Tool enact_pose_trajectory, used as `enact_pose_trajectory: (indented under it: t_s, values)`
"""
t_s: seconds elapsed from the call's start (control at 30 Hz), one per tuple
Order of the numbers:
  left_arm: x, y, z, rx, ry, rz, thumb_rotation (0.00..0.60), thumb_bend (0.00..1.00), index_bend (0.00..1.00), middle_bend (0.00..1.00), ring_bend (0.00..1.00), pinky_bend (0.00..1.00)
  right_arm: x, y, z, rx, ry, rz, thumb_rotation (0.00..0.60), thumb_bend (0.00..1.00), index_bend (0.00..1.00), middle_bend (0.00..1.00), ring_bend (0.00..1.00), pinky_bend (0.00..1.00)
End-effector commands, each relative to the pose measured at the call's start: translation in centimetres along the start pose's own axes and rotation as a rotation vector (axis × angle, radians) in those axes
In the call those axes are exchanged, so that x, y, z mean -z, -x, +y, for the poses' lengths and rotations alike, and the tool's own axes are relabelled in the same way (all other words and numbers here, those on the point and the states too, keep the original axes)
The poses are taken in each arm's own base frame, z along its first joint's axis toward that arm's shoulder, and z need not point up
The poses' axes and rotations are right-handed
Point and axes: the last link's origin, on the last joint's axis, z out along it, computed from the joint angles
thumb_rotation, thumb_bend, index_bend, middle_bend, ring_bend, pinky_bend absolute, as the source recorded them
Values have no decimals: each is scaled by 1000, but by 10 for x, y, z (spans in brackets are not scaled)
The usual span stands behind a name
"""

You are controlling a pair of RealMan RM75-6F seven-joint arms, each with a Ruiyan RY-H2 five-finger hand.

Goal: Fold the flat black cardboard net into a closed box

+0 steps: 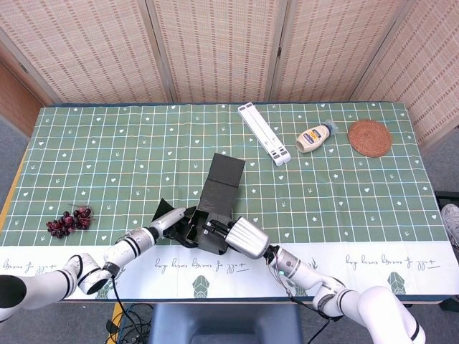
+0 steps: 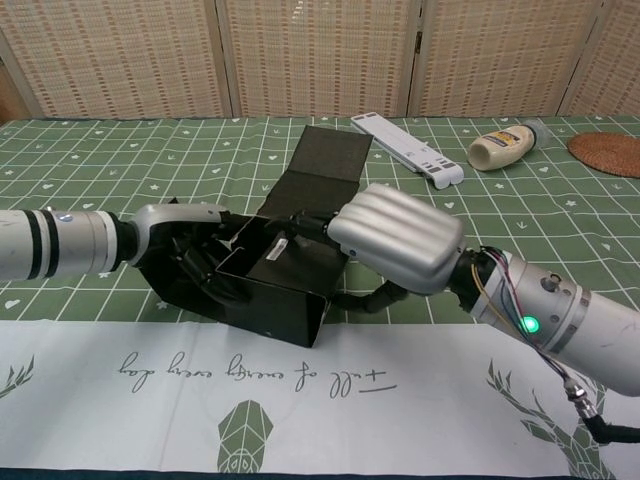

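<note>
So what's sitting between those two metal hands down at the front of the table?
The half-folded black cardboard box; the left hand and right hand both touch it, clearest in the chest view.

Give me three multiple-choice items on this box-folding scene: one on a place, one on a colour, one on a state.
1. Where do the grapes lie?
A. near the table's left edge
B. beside the woven coaster
C. inside the box

2. What colour is the cardboard box?
A. white
B. black
C. brown

3. How does the box's long lid flap stand?
A. folded shut
C. torn off
B. open, stretched away from the robot

Answers: 1 A, the head view shows them far left; 2 B, it is black in both views; 3 B, the flap lies open while the left hand and right hand work on the body.
</note>
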Motion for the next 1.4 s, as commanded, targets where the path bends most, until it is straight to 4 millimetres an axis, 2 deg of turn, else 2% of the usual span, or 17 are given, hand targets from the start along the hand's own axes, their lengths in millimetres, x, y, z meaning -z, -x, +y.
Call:
enact_pose_trajectory:
  t_s: [0.03,0.4,1.17,1.27,1.4]
  values:
    - [0,1,2,4,2,-6,600,145,149,203,576,874,-2,-1,0,-5,1,3,600,319,134,260,746,1000]
    - [-1,-1,4,18,9,-7,600,145,128,203,570,874,-10,-3,-1,-61,-22,-46,600,406,134,295,748,1000]
    - [-1,1,4,7,19,-14,600,145,114,190,564,874,-13,-11,3,-62,-23,-76,600,417,134,329,759,1000]
    - [-2,1,4,10,20,-14,600,145,130,190,564,874,-12,-12,3,-69,-24,-89,600,416,134,330,759,1000]
    - [-3,2,4,13,19,-13,600,145,202,201,572,874,-12,-14,2,-69,-26,-90,600,417,134,333,759,1000]
